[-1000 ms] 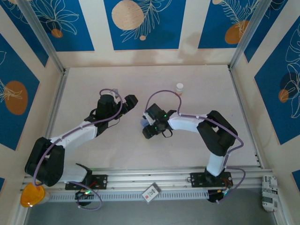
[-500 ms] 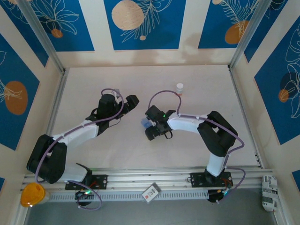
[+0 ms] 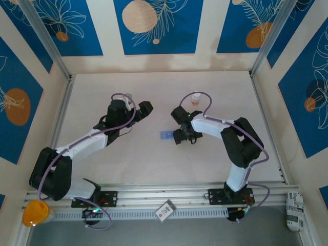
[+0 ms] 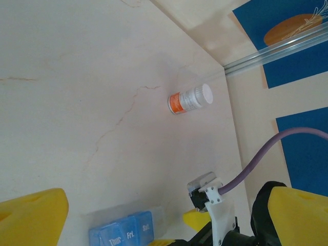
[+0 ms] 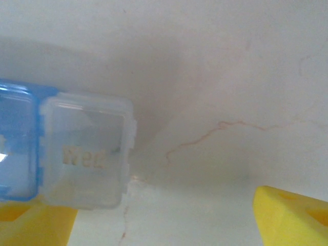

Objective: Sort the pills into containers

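The translucent blue pill box (image 3: 165, 135) lies flat on the pale table between the two arms. In the right wrist view the pill box (image 5: 20, 146) sits at the left, with a clear lid (image 5: 84, 151) flipped open beside the blue compartments. My right gripper (image 3: 177, 136) (image 5: 164, 218) is open just right of the box; its left finger (image 5: 36, 225) is close under the box, not gripping it. My left gripper (image 3: 145, 108) (image 4: 164, 218) is open and holds nothing. It hovers up-left of the pill box (image 4: 120, 233), whose closed lids read Thur, Fri, Sat.
A small orange bottle with a white cap (image 3: 196, 97) (image 4: 189, 99) stands toward the back, behind the right arm. The right arm's wrist and purple cable (image 4: 241, 179) cross the lower right of the left wrist view. Aluminium rails (image 3: 61, 118) border the table.
My right gripper has drawn back to the right, and the pill box has shifted slightly right and now lies uncovered beside it. The left gripper has crept a little toward the back.
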